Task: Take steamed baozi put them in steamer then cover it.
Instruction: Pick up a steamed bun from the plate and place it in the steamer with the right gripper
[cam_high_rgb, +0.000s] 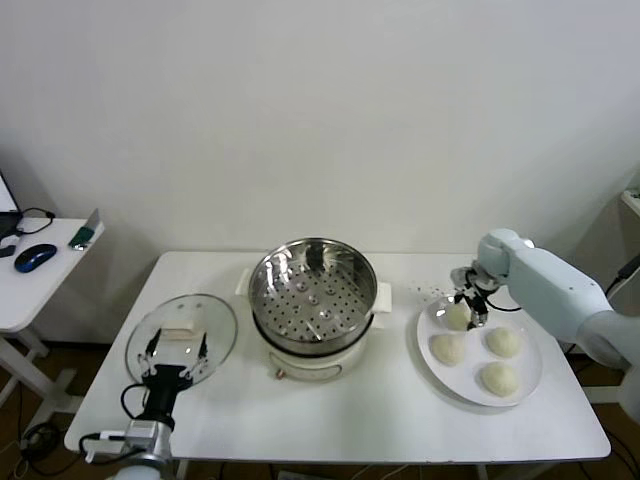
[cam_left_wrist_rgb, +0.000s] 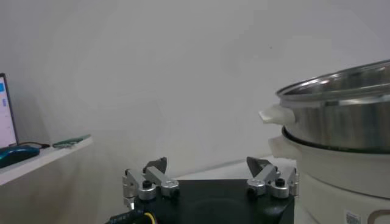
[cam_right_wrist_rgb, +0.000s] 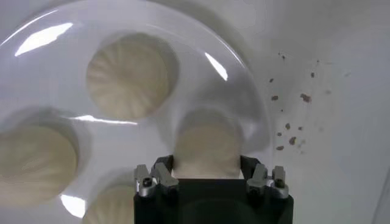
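Observation:
The steamer (cam_high_rgb: 313, 290) stands open at the table's centre with its perforated tray bare; it also shows in the left wrist view (cam_left_wrist_rgb: 341, 115). Four cream baozi lie on a white plate (cam_high_rgb: 528, 390) at the right. My right gripper (cam_high_rgb: 468, 300) has closed on the far-left baozi (cam_high_rgb: 457, 316); in the right wrist view its jaws stand on either side of that baozi (cam_right_wrist_rgb: 207, 149), which rests on the plate (cam_right_wrist_rgb: 73, 36). The glass cover (cam_high_rgb: 215, 320) lies flat at the left. My left gripper (cam_high_rgb: 178, 350) is open and empty at the cover's near edge.
Three other baozi (cam_high_rgb: 447, 348), (cam_high_rgb: 503, 342), (cam_high_rgb: 499, 377) sit close together on the plate. Dark crumbs (cam_right_wrist_rgb: 292, 122) dot the table beyond the plate. A side table (cam_high_rgb: 40, 275) with a mouse stands to the left.

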